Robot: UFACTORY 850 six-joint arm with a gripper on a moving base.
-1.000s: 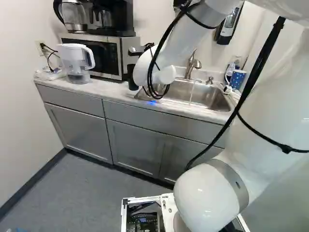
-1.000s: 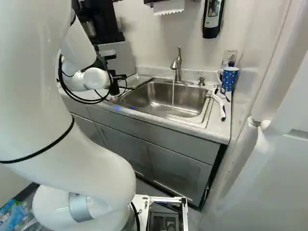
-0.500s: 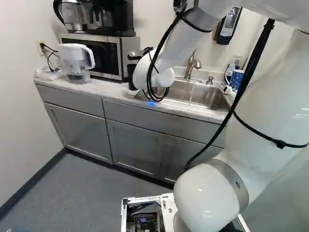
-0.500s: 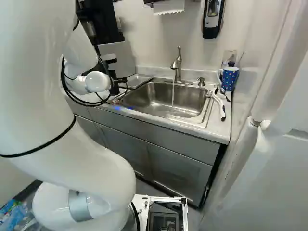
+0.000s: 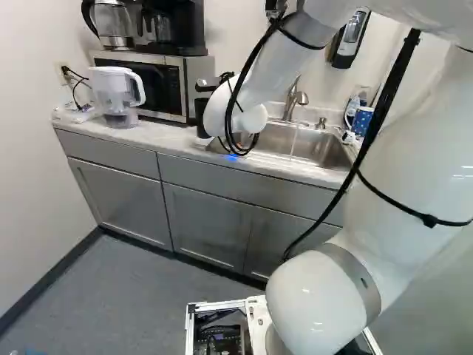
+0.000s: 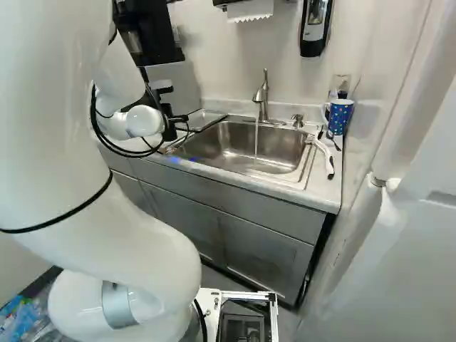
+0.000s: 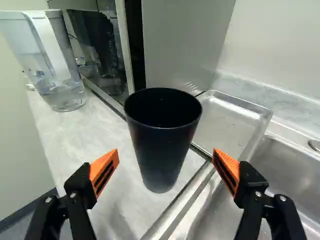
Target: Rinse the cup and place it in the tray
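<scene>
In the right base view my gripper (image 6: 171,130) is at the sink's left end, partly behind the wrist. Seen from the wrist, the gripper (image 7: 166,157) stands wide open, its orange pads on either side of the black cup (image 7: 162,140) with gaps between. The cup is upright and empty-looking, on the counter near the sink's rim. A shallow metal tray (image 7: 227,125) lies beyond the cup, next to the sink. Water runs from the faucet (image 6: 263,100) into the sink (image 6: 235,146).
A microwave (image 5: 151,85) and a water pitcher (image 5: 117,96) stand on the counter left of the cup. Right of the sink are a blue patterned mug (image 6: 340,116), a white-handled brush (image 6: 324,155) and a soap pump (image 6: 298,121). A soap dispenser (image 6: 315,28) hangs on the wall.
Compared with a second ago, my arm has shifted slightly, to the left in the left base view and to the right in the right one. Over the last half second it hardly moves.
</scene>
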